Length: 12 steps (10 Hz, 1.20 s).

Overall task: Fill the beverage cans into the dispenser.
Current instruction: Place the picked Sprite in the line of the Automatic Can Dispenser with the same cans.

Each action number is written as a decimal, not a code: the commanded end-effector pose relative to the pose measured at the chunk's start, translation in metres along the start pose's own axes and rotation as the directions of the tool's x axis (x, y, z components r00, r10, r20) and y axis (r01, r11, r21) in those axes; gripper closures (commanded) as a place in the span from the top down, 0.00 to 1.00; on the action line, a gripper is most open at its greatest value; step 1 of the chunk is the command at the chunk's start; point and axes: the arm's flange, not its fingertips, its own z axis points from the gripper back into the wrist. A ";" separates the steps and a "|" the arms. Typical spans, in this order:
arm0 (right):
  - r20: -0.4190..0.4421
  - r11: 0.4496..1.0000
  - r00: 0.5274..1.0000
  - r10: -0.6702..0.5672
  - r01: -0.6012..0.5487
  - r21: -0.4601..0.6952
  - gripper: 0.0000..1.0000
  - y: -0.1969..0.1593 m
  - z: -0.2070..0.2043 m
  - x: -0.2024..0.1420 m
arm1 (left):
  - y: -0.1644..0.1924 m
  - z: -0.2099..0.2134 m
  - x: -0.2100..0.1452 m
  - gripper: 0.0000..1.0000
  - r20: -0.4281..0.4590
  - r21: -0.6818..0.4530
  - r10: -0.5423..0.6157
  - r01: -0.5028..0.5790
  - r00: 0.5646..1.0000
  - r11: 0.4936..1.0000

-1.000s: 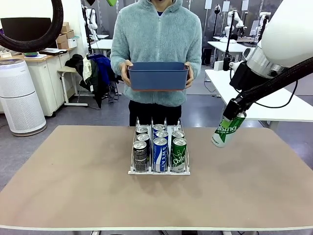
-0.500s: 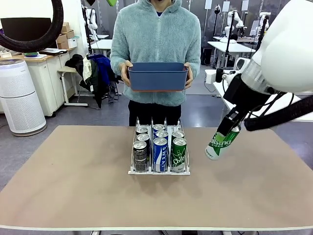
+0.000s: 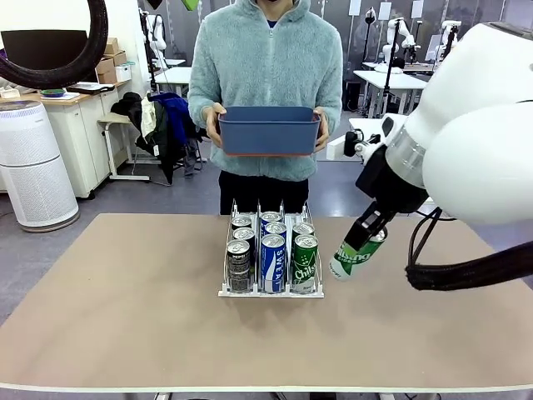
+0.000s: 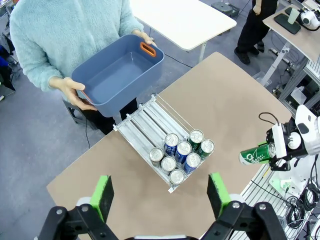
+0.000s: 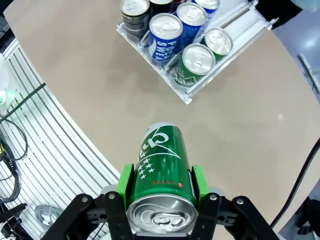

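The white dispenser (image 3: 271, 292) stands mid-table with several beverage cans in its front part: dark ones (image 3: 239, 263) in the left lane, blue ones (image 3: 273, 260) in the middle, green ones (image 3: 305, 262) on the right. Its rear lanes (image 4: 145, 121) are bare. My right gripper (image 3: 369, 232) is shut on a tilted green can (image 3: 353, 256), which hangs above the table just right of the rack. In the right wrist view the green can (image 5: 161, 170) sits between the green pads (image 5: 125, 182), with the dispenser (image 5: 236, 22) ahead. My left gripper (image 4: 160, 195) hangs open high over the table.
A person at the far side holds an empty blue bin (image 3: 270, 131) with both hands, above and behind the rack. The brown table (image 3: 125, 308) has free room to the left and in front. The blue bin (image 4: 117, 75) also appears from above.
My right gripper has carried the green can left and down, from the table's right side to just beside the dispenser. The person and the bin have stayed still.
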 end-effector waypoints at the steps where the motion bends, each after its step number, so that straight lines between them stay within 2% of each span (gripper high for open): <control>1: 0.046 1.000 0.999 0.023 -0.022 -0.018 0.58 0.010 -0.016 -0.004 | 0.001 0.001 -0.001 1.00 0.000 0.000 0.007 -0.007 1.000 1.000; 6: 0.002 0.998 0.998 0.059 -0.059 0.007 0.58 0.019 -0.070 0.030 | 0.001 0.001 -0.001 1.00 0.000 0.000 0.007 -0.007 1.000 1.000; 7: -0.010 0.998 0.999 0.045 -0.045 0.032 0.58 0.013 -0.052 0.019 | 0.001 0.001 -0.001 1.00 0.000 0.000 0.007 -0.007 1.000 1.000; 9: -0.010 0.998 0.999 0.045 -0.045 0.032 0.58 0.013 -0.052 0.019 | 0.001 0.001 -0.001 1.00 0.000 0.000 0.007 -0.007 1.000 1.000; 10: -0.023 0.998 0.998 0.050 -0.050 0.036 0.58 0.011 -0.067 0.021 | 0.001 0.001 -0.001 1.00 0.000 0.000 0.007 -0.007 1.000 1.000; 12: 0.036 1.000 0.999 0.019 -0.019 0.002 0.58 -0.004 -0.082 0.029 | 0.001 0.001 -0.001 1.00 0.000 0.000 0.007 -0.007 1.000 1.000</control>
